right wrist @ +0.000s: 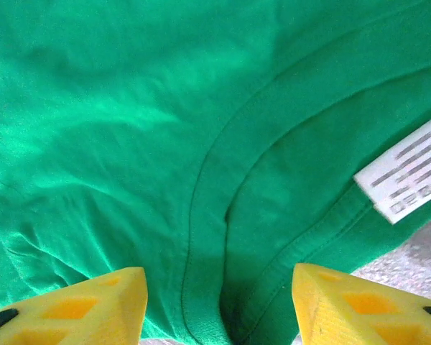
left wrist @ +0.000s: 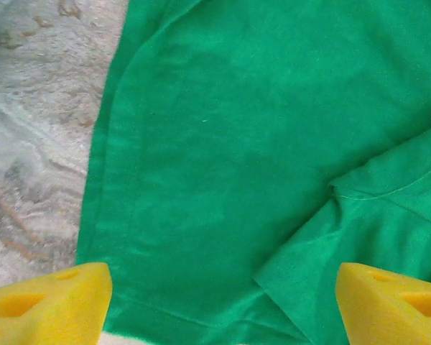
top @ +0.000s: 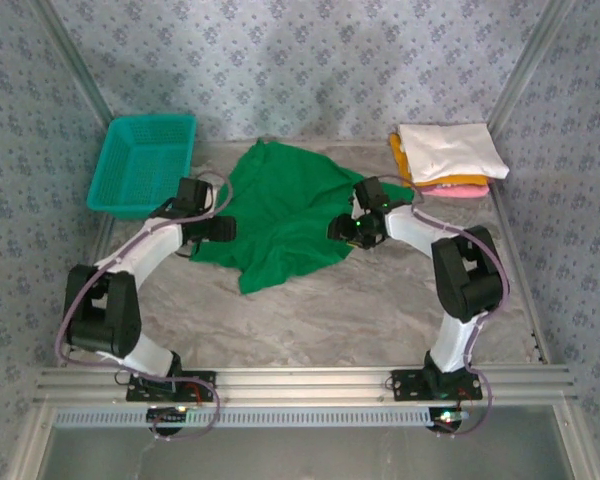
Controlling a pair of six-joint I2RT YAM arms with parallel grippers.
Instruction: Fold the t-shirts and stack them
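A bright green t-shirt (top: 280,215) lies crumpled and unfolded in the middle of the table. My left gripper (top: 220,228) sits at its left edge. In the left wrist view its yellow fingers (left wrist: 50,305) stand wide apart over a hem and a folded-over flap of green cloth (left wrist: 330,273), so the left gripper (left wrist: 223,309) is open. My right gripper (top: 345,232) is at the shirt's right side. It (right wrist: 219,309) is open, and the collar (right wrist: 208,215) with its white label (right wrist: 409,171) lies between its fingers, unpinched. Folded t-shirts are stacked at the back right: white (top: 450,150) over orange-yellow (top: 402,160) and pink (top: 458,189).
A teal mesh basket (top: 143,160) stands at the back left, close behind the left arm. Patterned walls and metal posts close in the table on three sides. Bare marbled tabletop (top: 330,310) stretches in front of the green shirt.
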